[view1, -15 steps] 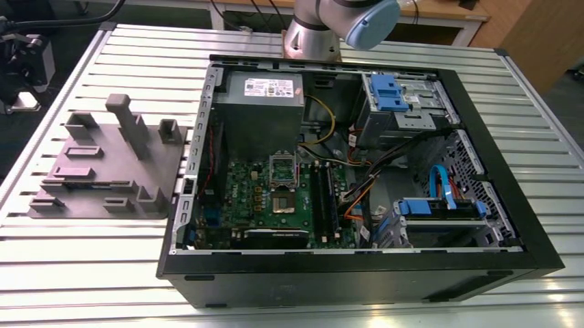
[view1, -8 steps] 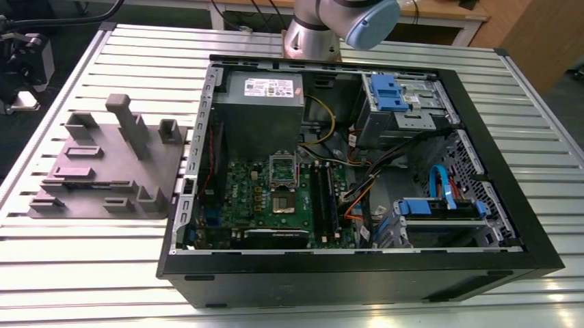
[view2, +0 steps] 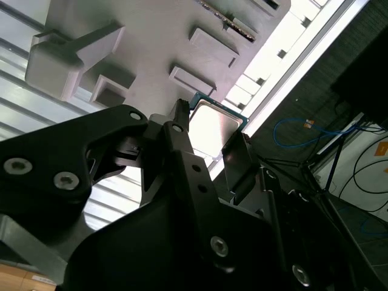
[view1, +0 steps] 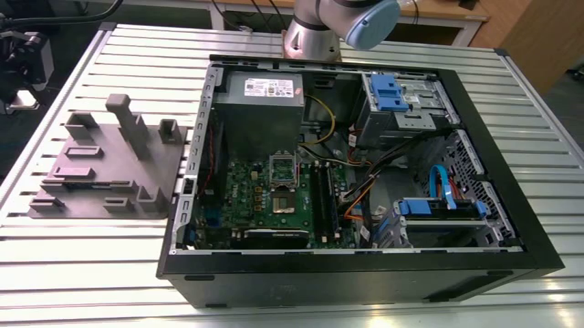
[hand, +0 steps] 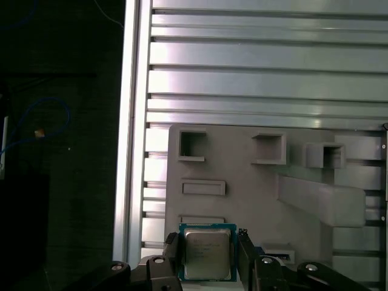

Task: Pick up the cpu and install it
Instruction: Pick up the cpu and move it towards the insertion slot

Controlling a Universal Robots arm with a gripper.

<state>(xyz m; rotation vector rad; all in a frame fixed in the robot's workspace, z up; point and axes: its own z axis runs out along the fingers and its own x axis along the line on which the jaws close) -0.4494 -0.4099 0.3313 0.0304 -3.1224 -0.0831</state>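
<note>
In both wrist views the cpu, a small square chip with a silvery top plate and a thin teal rim, sits between my black fingers. My gripper is shut on the cpu, one finger against each of two opposite edges. The chip hangs well above the grey moulded tray. In the exterior view the tray lies on the exterior view's left of the table. The open computer case shows its green motherboard, with the shiny socket frame raised.
The arm's base stands behind the case. Upright grey blocks rise from the tray. Blue drive brackets and cables fill the case's far side. The slatted table's edge borders dark floor with a blue cable.
</note>
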